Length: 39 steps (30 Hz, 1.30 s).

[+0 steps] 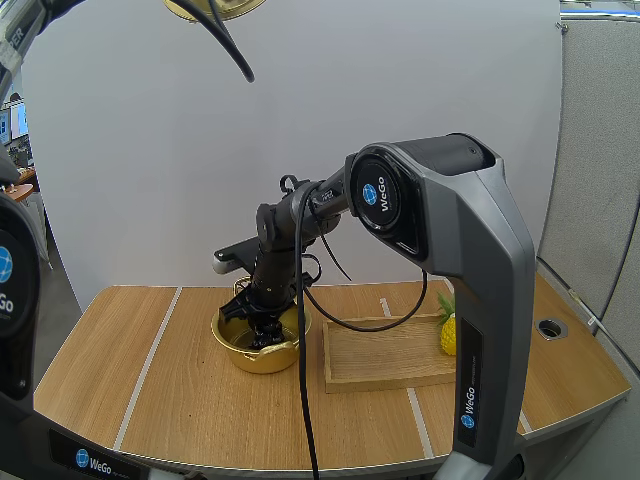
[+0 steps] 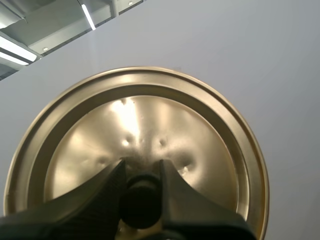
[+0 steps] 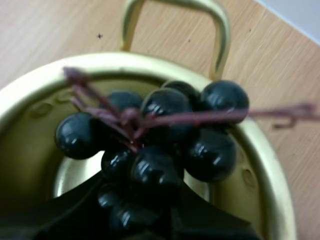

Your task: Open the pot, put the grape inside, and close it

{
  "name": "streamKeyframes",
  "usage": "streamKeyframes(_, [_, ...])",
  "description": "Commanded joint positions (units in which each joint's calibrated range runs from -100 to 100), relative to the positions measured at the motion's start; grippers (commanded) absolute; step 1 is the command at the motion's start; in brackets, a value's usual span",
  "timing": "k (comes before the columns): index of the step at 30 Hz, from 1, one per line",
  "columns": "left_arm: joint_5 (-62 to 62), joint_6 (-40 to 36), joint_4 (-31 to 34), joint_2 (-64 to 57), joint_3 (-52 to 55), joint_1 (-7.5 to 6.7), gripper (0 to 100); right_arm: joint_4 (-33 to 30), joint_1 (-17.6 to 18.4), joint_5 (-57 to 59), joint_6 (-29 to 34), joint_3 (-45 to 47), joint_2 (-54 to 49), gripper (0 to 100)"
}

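Gold pot point(image 1: 255, 362) on the wooden table point(image 1: 120, 370), open on top, with its gold lid point(image 2: 150, 120) far away up high. Held up there by the left gripper point(image 2: 141, 167), clamped tight on the black knob point(image 2: 141, 202) in the middle of the lid. Lifted that high for a good reason, most likely: leaves the way into the pot free and makes room for the other arm below.

Down at the pot, the right gripper point(image 1: 262, 330), closed on a bunch of grapes point(image 3: 165, 130). Dark, round, shiny grapes on a thin red-brown stem point(image 3: 210, 117), pinched low down between the two black fingers point(image 3: 65, 215). Hanging right over the mouth of the pot, maybe partly below the rim; hard to tell about touching the bottom. Held over the middle of the opening, likely to dodge the rim and the loop handle point(image 3: 221, 40) on the way in.

Beside the pot, a wooden tray point(image 1: 385, 368) with a small yellow pineapple toy point(image 1: 448, 336) at its right end. Near the pot but not touching, and out of the way.

Now the arms. Right arm: rising from its base at the front, bent at a big grey elbow, then stretched forward and down toward the pot, wrist tipped, fingers pointing into it. Left arm: raised high above the table, with the lid near the top of the high view.

Likely next: letting go of the grapes, pulling the right arm back, then bringing the lid down.
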Motion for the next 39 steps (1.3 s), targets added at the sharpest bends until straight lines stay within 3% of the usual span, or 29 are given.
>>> streamKeyframes(1, [-2.1,-0.4,0.5,-0.4,-0.6,-0.12,0,-0.2,0.1,3.7,-0.2,1.0,1.1,0])
streamKeyframes(10, [-2.1,-0.4,0.5,-0.4,-0.6,-0.12,0,1.2,0.1,5.5,-0.4,1.0,-0.4,0])
streamKeyframes(11, [-2.1,-0.4,0.5,-0.4,-0.6,-0.12,0,1.5,0.1,5.5,-0.4,1.0,-0.9,9])
streamKeyframes(13, [-2.1,-0.4,0.5,-0.4,-0.6,-0.12,0,1.6,0.1,5.7,-0.4,1.0,-1.8,35])
streamKeyframes(16, [-2.1,-0.4,0.5,-0.4,-0.6,-0.12,0,2.0,0.1,5.9,-0.4,1.0,-3.3,95])
streamKeyframes(17, [-2.1,-0.4,0.5,-0.4,-0.6,-0.12,0,2.3,0.1,6.1,-0.4,1.0,-3.8,100])
streamKeyframes(28, [-2.1,-0.4,0.5,-0.4,-0.6,-0.12,0,4.1,0.1,7.0,-0.4,1.0,-13.9,100])
streamKeyframes(39, [-2.1,-0.4,0.5,-0.4,-0.6,-0.12,0,6.0,0.1,15.0,0.0,1.1,-34.2,100])
